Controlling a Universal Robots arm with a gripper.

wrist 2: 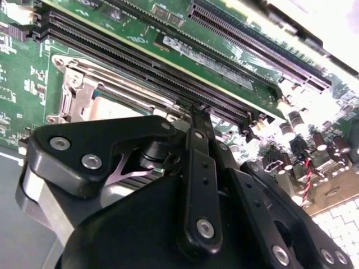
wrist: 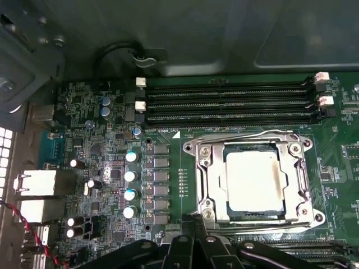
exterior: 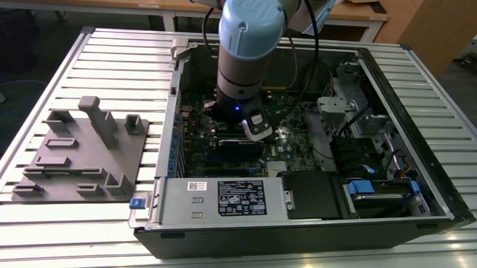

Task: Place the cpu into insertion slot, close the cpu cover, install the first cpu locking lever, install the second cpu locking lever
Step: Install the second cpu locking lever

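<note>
In the first wrist view the cpu (wrist: 251, 180) lies pale and square in the insertion slot (wrist: 205, 185) on the green motherboard. The silvery cpu cover (wrist: 291, 168) lies flat around it. Thin wire levers run along two sides of the frame, one of them (wrist: 241, 134) beside the memory slots. My gripper (wrist: 192, 238) is shut with nothing in it, its tips at the socket's edge. In the second wrist view the closed fingertips (wrist 2: 197, 112) touch down between the socket frame (wrist 2: 84, 89) and the long black slots. The exterior view has the arm's wrist (exterior: 238, 106) low inside the open computer case.
Long black memory slots (wrist: 224, 103) run beside the socket. Capacitors (wrist: 130, 176) and ports stand on its other side. The case walls (exterior: 395, 100), cables (exterior: 316, 67) and a power supply box (exterior: 223, 198) surround the board. A grey fixture tray (exterior: 82, 156) lies at the exterior view's left.
</note>
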